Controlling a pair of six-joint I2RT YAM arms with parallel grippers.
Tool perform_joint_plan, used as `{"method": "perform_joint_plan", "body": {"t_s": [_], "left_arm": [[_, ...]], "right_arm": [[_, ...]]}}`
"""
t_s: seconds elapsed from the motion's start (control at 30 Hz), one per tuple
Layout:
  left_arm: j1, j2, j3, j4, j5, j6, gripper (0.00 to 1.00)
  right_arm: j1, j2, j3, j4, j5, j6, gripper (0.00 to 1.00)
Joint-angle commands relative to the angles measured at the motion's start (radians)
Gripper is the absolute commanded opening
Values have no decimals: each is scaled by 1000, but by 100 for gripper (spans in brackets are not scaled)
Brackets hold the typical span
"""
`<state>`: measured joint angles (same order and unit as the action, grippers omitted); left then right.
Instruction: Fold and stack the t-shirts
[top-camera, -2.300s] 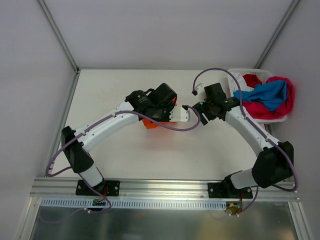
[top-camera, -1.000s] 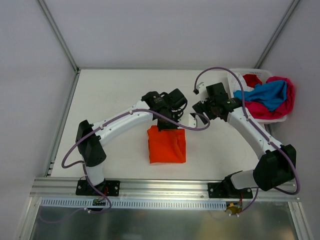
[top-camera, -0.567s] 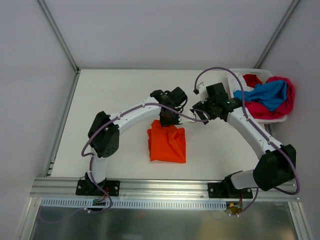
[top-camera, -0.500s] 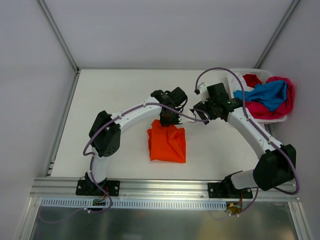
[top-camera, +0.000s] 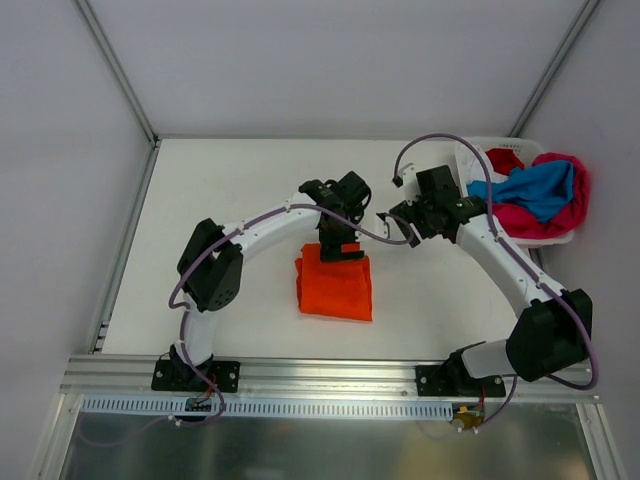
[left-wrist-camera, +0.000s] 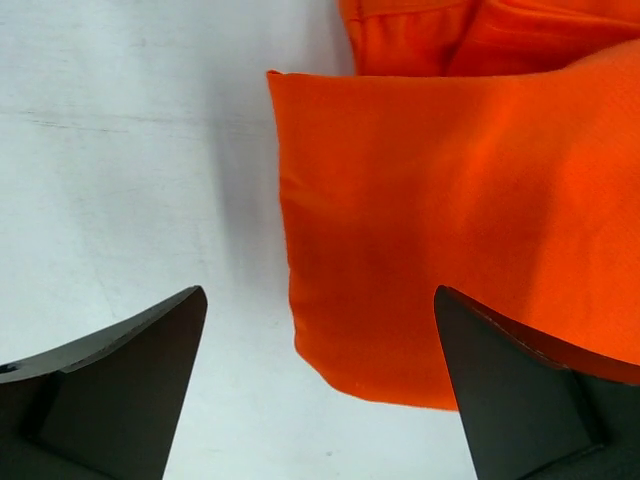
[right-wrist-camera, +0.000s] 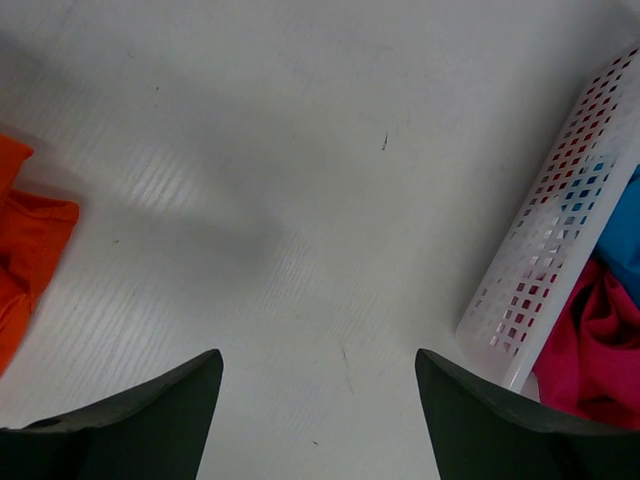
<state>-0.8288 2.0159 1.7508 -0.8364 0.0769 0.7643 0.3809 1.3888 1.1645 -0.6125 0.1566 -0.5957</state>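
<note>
Release just made at the left jaws: clamped tight a second ago, now spread wide and empty, hanging just over the far edge of the orange t-shirt (top-camera: 335, 287). Dropped flat as a folded rectangle near the desk's (top-camera: 230, 200) near edge, about midway along it. Crisp folded edge in the left wrist view, with perhaps a looser layer bunched at the far side; hard to tell. Fold on this one probably finished, first piece of the stack laid. Right jaws apart as well, gripping nothing, over bare desk between the orange cloth and the basket (right-wrist-camera: 560, 250) at the far right corner. Heaped there unfolded: blue, pink and red t-shirts (top-camera: 535, 192), likely next.
</note>
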Motion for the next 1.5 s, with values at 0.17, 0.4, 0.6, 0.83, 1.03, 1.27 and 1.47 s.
{"method": "perform_joint_plan", "body": {"t_s": [0.17,0.4,0.6,0.83,1.03,1.27,1.47], "left_arm": [[57,-202,-189,322,-180,-7,99],[8,-462,-585,621,-205,61,99],[-211,-571,-1203,1757,-514,568,99],[-240,-215,-1352,2366,-563,897,99],[-240,-8,-1433,2410,-525,899,99],[-240,-177,-1401,2140,-545,766,99],[-237,-347,-1236,2137,-577,754,99]], "right_arm": [[13,-50,-8,-3,-34,-9,83],[13,-54,-8,0,-32,-12,83],[16,-40,-5,0,-25,-12,83],[16,-34,1,0,-19,-9,83],[16,-42,-3,0,-15,-9,83],[16,-33,1,0,-23,-10,83],[16,-31,1,0,-26,-9,83]]}}
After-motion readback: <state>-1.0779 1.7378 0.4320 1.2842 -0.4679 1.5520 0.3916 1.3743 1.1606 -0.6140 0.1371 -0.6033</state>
